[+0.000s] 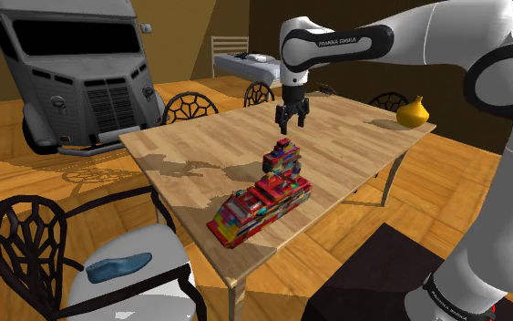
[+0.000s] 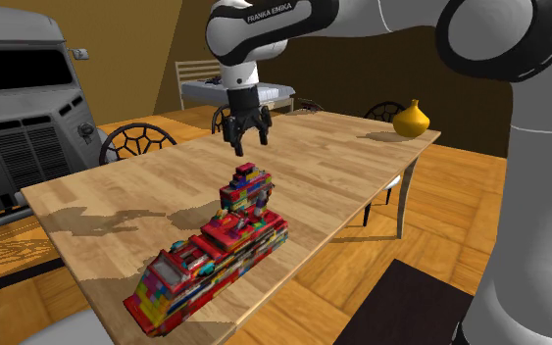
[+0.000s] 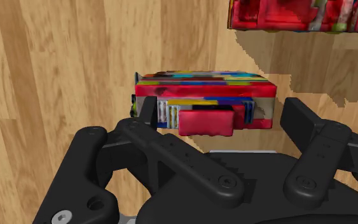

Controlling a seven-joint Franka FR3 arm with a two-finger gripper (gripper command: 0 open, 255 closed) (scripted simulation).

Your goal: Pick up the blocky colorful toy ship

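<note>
A blocky toy ship (image 1: 261, 196), mostly red with many coloured bricks, lies on the wooden table (image 1: 200, 155) near its front edge. A separate stacked tower rises behind it, farther from the camera. My black gripper (image 1: 292, 128) hangs open just above that tower, apart from it. In the second exterior view the gripper (image 2: 245, 147) is likewise right over the tower. In the wrist view the tower top (image 3: 206, 102) lies between my spread fingers (image 3: 147, 113) without touching them, and part of the hull (image 3: 298, 14) shows beyond.
A yellow gourd-shaped vase (image 1: 413, 112) stands at the table's far corner. Black wire-back chairs (image 1: 190, 105) ring the table, one with a white cushion (image 1: 131, 274) at the near left. A grey van (image 1: 72, 64) stands behind.
</note>
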